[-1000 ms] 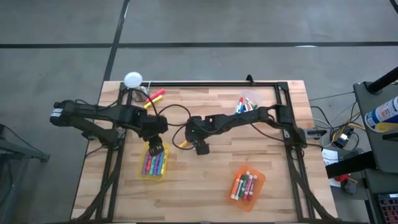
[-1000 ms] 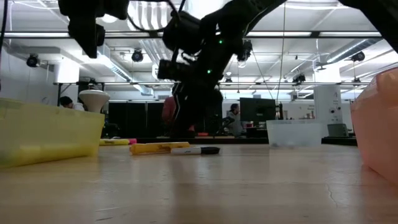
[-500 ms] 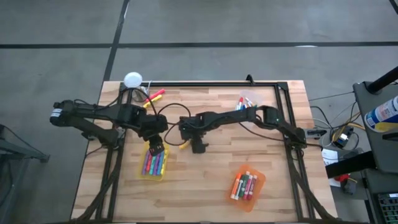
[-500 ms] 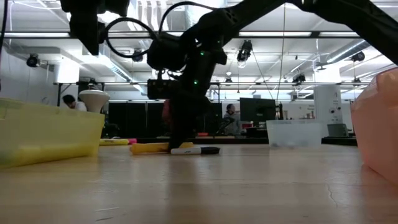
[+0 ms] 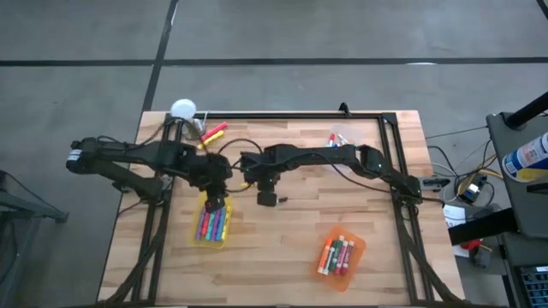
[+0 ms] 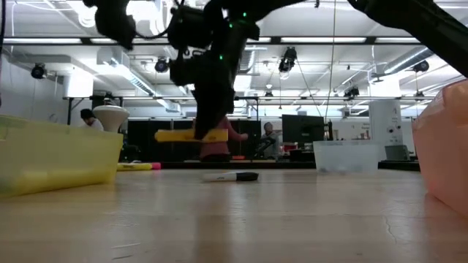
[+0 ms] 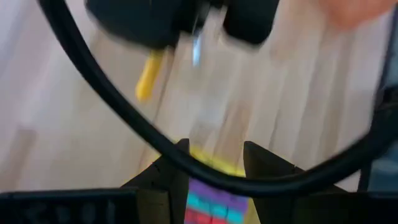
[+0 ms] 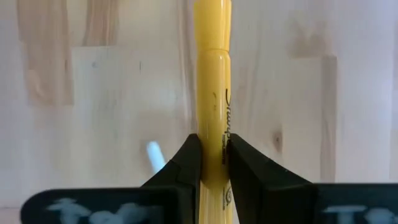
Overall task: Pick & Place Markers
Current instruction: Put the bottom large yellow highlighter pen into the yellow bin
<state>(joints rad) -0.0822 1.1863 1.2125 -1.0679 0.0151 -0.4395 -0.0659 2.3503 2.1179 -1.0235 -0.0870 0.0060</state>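
The right gripper, centre frame in the high view, pinches a yellow capped marker bearing illegible black script, lifted above the wooden table. The left gripper, fingers spread, hovers over the yellow translucent bin of markers.

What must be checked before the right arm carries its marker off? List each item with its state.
1. Grip: right gripper shut on yellow marker: ok.
2. Lift: the marker is clear of the table in the low view: ok.
3. Attitude: the marker lies level in the fingers: ok.
4. Loose marker on the table, apart from the held one: ok.
5. Way into yellow bin: left gripper hangs open over it: not ok.
6. Room left in that bin: cannot tell.
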